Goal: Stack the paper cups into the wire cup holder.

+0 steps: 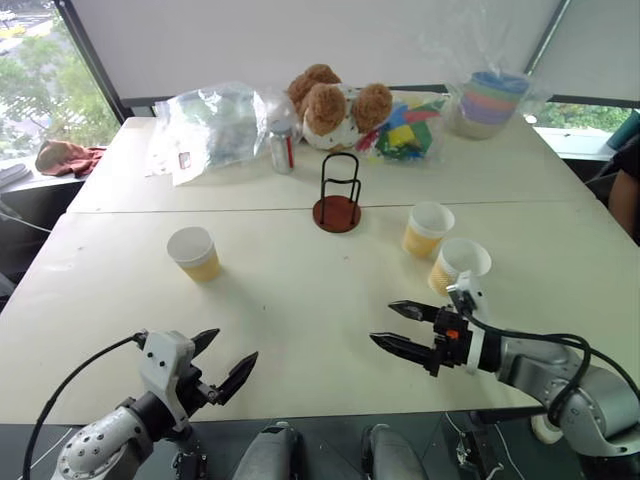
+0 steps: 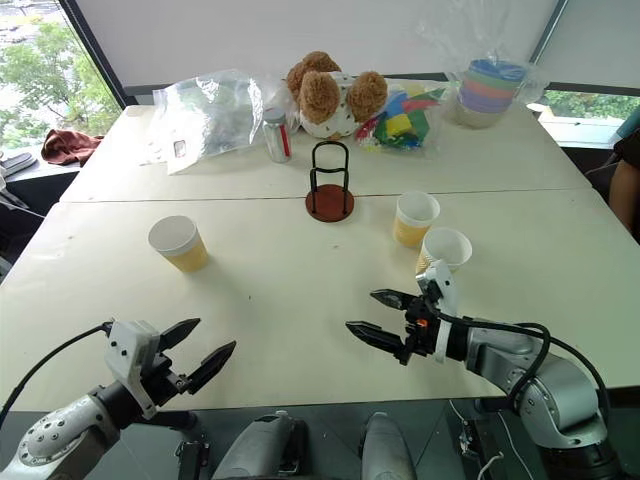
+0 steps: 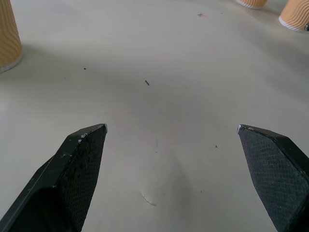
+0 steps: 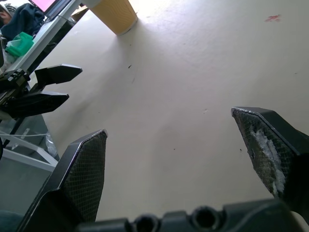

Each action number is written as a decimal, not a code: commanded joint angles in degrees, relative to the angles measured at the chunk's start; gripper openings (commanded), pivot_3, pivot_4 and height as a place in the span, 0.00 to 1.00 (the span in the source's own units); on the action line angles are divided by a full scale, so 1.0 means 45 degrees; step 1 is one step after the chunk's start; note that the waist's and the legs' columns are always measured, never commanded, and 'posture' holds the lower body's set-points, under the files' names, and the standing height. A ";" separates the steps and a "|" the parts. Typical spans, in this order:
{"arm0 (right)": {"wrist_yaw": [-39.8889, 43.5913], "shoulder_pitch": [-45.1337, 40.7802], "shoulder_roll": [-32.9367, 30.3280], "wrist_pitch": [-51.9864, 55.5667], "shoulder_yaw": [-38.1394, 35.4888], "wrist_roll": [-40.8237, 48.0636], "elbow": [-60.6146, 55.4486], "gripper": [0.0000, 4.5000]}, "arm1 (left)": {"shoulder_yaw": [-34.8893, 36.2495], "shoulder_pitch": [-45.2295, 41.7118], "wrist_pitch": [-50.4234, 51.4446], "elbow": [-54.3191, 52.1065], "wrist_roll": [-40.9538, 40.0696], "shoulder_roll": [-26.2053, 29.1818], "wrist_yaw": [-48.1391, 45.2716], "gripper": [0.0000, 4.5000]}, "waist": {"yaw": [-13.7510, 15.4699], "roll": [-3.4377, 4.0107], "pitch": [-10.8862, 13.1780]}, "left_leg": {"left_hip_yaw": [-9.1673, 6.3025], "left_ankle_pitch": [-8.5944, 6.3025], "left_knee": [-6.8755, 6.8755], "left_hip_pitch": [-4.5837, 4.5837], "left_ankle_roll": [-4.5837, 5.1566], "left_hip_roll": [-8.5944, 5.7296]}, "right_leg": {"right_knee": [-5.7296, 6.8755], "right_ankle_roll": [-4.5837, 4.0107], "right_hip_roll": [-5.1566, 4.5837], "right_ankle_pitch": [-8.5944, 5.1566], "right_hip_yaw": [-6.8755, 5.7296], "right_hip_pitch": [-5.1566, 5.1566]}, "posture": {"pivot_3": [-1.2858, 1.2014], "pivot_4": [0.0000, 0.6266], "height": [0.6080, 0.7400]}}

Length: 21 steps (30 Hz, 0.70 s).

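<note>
Cream-white flat bench [image 1: 300,290], two panels joined by a seam.

Black wire cup holder [image 1: 339,192] on a round reddish-brown disc base: upright at the bench's middle, on the seam, no cup in it.

Paper cups with white rims and yellow-tan ribbed sleeves, three, all upright and separate. One cup [image 1: 194,252] on the left, well apart from the holder. Second cup [image 1: 427,229] right of the holder, near it. Third cup [image 1: 458,265] just beside the second, nearer the robot.

Left gripper [image 1: 225,362]: black fingers [image 3: 82,154] spread wide, holding nothing, above the bench's near edge.

Right gripper [image 1: 396,327]: fingers spread wide, holding nothing, just short of the third cup, pointing leftward.

Far edge: crumpled clear plastic bag [image 1: 210,125], silver-red drink can [image 1: 282,146], brown plush toys [image 1: 330,100], wrapped pastel stacked bowls [image 1: 490,100].
</note>
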 commanded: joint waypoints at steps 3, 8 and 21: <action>0.0288 -0.0265 -0.0091 0.0034 0.0244 0.0200 -0.0407 1.00 | -0.0073 0.0021 -0.0204 -0.0553 0.0126 0.0012 0.0111 0.99 | -0.0014 0.0000 0.0000 | 0.0000 0.0000 0.0000 0.0001 0.0000 0.0000 | 0.0000 0.0000 0.0000 0.0000 0.0001 -0.0001 | 0.52 0.24 1.00; 0.0419 -0.0615 -0.0203 0.0139 0.0417 0.0228 -0.0479 1.00 | -0.0231 -0.0218 -0.0099 -0.0614 0.0113 -0.0068 0.0350 0.99 | -0.0002 0.0000 0.0000 | 0.0000 0.0000 0.0000 0.0001 0.0000 0.0000 | 0.0000 0.0000 0.0000 0.0000 0.0000 -0.0003 | 0.52 0.24 1.00; 0.0359 -0.1643 -0.0314 0.0963 0.0184 0.0762 -0.0509 1.00 | -0.0341 -0.0814 0.0295 -0.0743 -0.0300 -0.0263 0.0741 0.99 | -0.0012 0.0001 0.0000 | 0.0001 0.0000 0.0001 0.0000 0.0000 0.0000 | 0.0000 0.0000 0.0001 0.0001 0.0001 0.0002 | 0.52 0.24 1.00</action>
